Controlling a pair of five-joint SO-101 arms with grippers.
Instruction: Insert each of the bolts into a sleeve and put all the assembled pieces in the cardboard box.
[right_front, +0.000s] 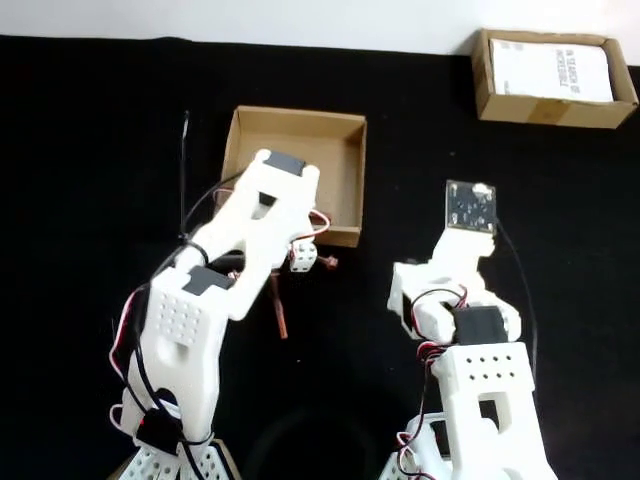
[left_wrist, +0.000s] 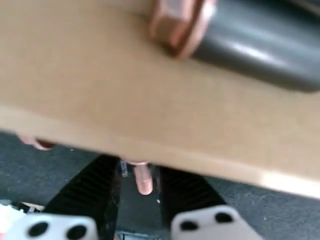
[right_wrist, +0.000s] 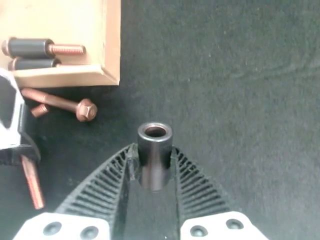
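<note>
Clamped in the closed right pincer (right_wrist: 154, 150), the dark sleeve (right_wrist: 155, 162) turned its open bore back toward that wrist. Left of it, by the near wall of the cardboard box (right_wrist: 60, 76), the left pincer (left_wrist: 140, 169) gripped a copper bolt (left_wrist: 143, 182), shank seemingly not yet aligned with that bore.

Black table (right_front: 90, 150), cardboard box (right_front: 320, 160) with loose bolt (right_wrist: 60, 102) beside it, second box (right_front: 540, 110) at far corner

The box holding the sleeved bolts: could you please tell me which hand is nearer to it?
Left. The left hand, gripping a bolt, is just outside the near wall of the box; the right hand, holding a sleeve, sits apart off its corner.
</note>
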